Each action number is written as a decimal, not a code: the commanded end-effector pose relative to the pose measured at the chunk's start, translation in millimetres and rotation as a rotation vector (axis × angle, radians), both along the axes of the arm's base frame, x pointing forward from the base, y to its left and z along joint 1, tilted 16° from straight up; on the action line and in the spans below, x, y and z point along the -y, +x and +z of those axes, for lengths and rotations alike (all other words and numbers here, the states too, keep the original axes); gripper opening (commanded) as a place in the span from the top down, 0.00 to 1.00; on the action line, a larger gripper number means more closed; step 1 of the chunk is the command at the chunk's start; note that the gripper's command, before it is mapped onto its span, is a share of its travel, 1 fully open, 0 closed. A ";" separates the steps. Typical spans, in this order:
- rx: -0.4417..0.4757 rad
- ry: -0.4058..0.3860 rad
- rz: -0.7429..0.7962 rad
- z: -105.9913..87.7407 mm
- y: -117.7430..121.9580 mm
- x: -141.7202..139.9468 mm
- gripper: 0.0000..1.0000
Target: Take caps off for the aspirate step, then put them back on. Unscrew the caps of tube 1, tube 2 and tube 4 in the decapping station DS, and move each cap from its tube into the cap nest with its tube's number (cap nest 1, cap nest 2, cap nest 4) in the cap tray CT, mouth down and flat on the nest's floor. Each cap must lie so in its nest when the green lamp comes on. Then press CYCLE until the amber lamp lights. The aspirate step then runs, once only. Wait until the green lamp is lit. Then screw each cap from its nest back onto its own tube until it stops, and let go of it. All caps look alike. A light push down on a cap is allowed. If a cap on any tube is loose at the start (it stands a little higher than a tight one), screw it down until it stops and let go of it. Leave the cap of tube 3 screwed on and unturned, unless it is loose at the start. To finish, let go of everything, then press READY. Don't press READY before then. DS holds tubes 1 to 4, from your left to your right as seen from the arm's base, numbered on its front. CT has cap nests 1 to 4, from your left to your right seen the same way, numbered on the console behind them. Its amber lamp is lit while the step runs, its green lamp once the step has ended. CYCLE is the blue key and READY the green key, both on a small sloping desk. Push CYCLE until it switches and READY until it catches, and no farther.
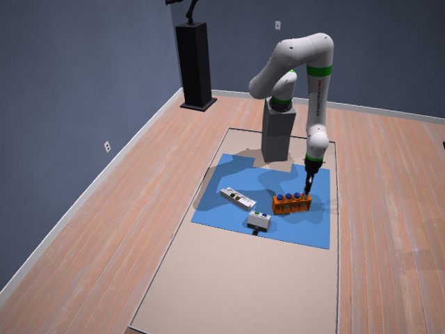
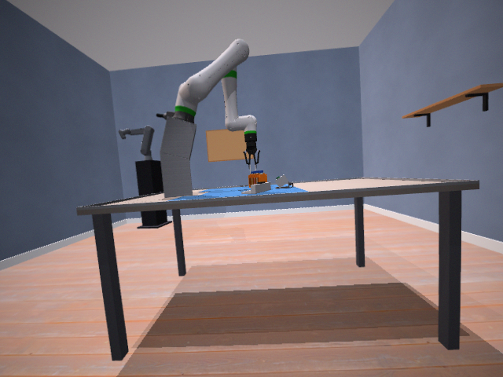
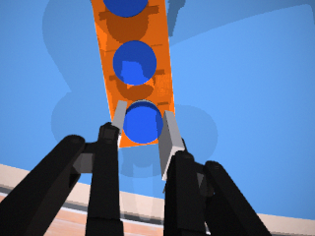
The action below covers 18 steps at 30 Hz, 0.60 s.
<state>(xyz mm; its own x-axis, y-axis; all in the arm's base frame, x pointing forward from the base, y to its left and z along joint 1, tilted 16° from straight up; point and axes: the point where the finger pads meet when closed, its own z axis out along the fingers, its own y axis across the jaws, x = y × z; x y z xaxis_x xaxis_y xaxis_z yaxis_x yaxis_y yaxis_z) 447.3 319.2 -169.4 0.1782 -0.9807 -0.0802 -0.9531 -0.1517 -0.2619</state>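
The orange decapping station (image 1: 290, 203) stands on the blue mat and holds tubes with blue caps. My gripper (image 1: 306, 194) points straight down over its end tube, at the right end in the top view, which is tube 1 seen from the arm's base. In the wrist view the gripper (image 3: 143, 129) has both grey finger pads pressed on the sides of that tube's blue cap (image 3: 143, 122), which sits on its tube. Two more caps (image 3: 134, 62) (image 3: 125, 5) show farther along the station (image 3: 140, 84). The white cap tray (image 1: 238, 198) lies to the left; its nests look empty.
The small sloping desk (image 1: 259, 220) with the green and blue keys stands in front of the tray and the station. The arm's grey pedestal (image 1: 277, 131) stands behind the mat. The neighbouring cap (image 1: 297, 195) is close beside my fingers.
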 end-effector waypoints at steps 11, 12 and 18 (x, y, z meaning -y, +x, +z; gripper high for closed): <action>0.081 -0.148 0.601 0.2 0.0 0.2 1.00; 0.087 -0.161 0.649 0.2 0.0 0.2 1.00; 0.112 -0.209 0.838 0.3 0.0 0.2 1.00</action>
